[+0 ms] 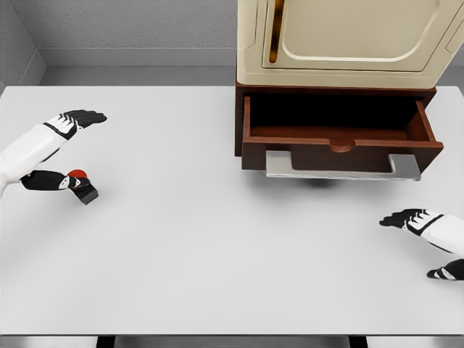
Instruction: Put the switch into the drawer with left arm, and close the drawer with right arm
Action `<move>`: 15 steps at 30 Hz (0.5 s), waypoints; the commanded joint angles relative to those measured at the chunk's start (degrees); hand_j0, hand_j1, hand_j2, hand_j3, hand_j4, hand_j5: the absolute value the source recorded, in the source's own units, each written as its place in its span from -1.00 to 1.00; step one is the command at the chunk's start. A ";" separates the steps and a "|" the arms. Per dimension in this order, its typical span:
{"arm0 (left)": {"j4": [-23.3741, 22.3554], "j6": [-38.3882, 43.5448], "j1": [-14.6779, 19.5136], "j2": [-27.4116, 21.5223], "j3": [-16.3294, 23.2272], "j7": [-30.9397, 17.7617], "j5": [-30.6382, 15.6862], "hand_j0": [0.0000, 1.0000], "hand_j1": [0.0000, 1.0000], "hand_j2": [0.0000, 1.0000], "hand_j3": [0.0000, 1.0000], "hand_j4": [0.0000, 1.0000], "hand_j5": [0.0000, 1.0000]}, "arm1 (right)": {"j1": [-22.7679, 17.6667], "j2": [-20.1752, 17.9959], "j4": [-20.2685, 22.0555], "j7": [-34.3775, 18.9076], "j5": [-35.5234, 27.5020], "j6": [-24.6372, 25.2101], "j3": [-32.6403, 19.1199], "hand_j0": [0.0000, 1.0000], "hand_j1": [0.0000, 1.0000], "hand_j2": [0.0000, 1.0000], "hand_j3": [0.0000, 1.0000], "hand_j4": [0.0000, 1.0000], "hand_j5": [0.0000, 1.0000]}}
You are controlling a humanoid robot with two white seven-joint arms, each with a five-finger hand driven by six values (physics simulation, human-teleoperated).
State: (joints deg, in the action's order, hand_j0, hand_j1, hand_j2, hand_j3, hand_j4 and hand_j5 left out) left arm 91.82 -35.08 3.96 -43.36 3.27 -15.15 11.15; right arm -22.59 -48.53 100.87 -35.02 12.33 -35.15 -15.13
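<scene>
Switch (81, 185) lies on counter (217, 254) far left, touching left robot hand (54, 156), fingers spread, gripping nothing. Looks small, rigid, light; pinch dark body sides. Drawer (341, 141) stands open. Right robot hand (428, 239) relaxed, empty.

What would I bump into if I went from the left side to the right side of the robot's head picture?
Left robot hand → switch with a red part, by that hand's lower fingers → open drawer under the cream box → right robot hand.
</scene>
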 commanded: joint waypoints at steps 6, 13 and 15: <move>-0.07 0.08 0.00 0.56 -0.28 0.56 -0.87 1.00 1.00 1.00 1.00 1.00 1.00 | 0.17 -0.07 -0.06 0.02 -0.47 0.15 0.02 1.00 1.00 1.00 1.00 1.00 1.00; 0.11 0.08 -2.81 2.32 -1.25 1.08 -20.29 1.00 1.00 1.00 1.00 1.00 1.00 | 0.17 -0.42 -0.14 0.02 -2.40 0.15 -2.97 -0.11 -0.11 -0.11 -0.11 -0.11 -0.11; 0.11 0.08 -3.25 2.32 -0.98 0.82 -24.07 1.00 1.00 1.00 1.00 1.00 1.00 | 0.35 -0.42 -0.14 0.02 -2.49 0.15 -3.50 -0.03 -0.03 -0.03 -0.03 -0.03 -0.03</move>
State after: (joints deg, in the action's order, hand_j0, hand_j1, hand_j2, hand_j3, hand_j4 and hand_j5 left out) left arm 91.87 -35.07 0.44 -40.99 2.12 -14.21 -7.76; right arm -22.15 -48.90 100.72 -35.02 10.78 -35.15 -17.75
